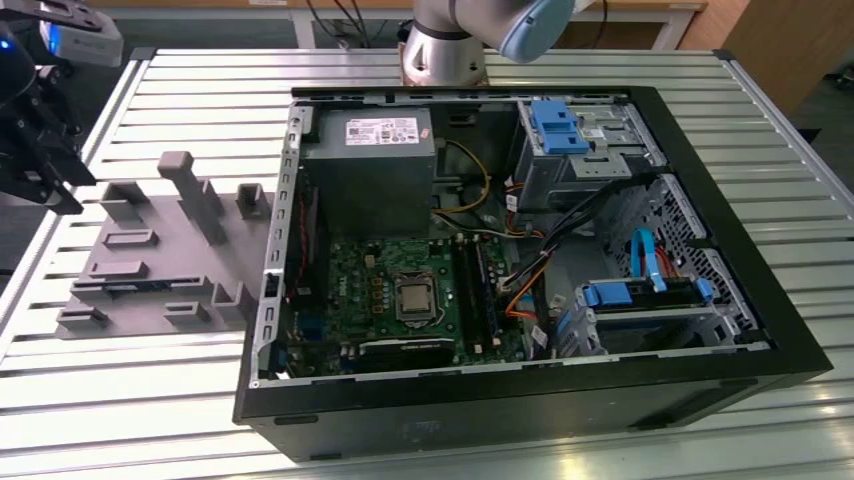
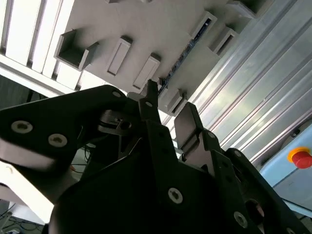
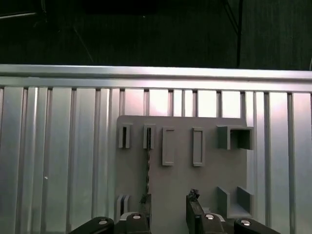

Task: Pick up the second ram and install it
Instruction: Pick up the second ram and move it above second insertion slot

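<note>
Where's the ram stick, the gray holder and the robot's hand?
second ram (image 3: pixel 147 170), first wrist view, its thin dark edge.
gray holder (image 3: pixel 217 170), first wrist view, bare flat plate.
hand (image 3: pixel 169 199), first wrist view, midway between its fingertips.

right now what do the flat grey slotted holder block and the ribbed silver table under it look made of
The flat grey slotted holder block looks like matte plastic, possibly 3D-printed: uniform dull grey, no glare, blocky pockets. The ribbed silver table looks like bare aluminium profile: long straight grooves, streaky bright reflections. Judged by surface look alone.
</note>
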Controlling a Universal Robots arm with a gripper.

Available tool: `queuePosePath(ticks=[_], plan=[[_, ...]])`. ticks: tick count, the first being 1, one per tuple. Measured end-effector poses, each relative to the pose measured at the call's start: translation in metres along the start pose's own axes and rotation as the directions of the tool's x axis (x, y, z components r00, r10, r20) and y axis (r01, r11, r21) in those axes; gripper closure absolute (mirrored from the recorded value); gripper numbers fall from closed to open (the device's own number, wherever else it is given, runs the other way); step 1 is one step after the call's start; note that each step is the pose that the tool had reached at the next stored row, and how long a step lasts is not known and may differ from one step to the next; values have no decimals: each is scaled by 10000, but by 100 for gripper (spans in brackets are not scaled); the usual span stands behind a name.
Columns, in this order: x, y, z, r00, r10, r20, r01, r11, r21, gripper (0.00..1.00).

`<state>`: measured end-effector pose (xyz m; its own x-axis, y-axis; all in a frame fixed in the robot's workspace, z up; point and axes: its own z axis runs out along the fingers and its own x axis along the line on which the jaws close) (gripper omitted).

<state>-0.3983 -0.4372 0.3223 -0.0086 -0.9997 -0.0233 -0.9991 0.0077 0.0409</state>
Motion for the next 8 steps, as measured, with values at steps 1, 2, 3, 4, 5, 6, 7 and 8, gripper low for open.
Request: queuePosePath(ticks=[1, 2, 3, 4, 5, 6, 7, 8], plan=[[6, 0, 18, 10000, 43, 2, -43, 10000, 1, 58], [13, -1, 36, 10000, 74, 3, -74, 10000, 1, 58], [20, -2, 53, 10000, 90, 4, -90, 10000, 1, 58], [22, -2, 68, 10000, 94, 5, -94, 10000, 2, 58], [22, -2, 71, 10000, 94, 4, -94, 10000, 0, 58], [22, -2, 71, 10000, 95, 4, -95, 10000, 0, 58], [22, -2, 71, 10000, 95, 2, -95, 10000, -1, 58], [22, -2, 71, 10000, 94, 3, -94, 10000, 0, 58]])
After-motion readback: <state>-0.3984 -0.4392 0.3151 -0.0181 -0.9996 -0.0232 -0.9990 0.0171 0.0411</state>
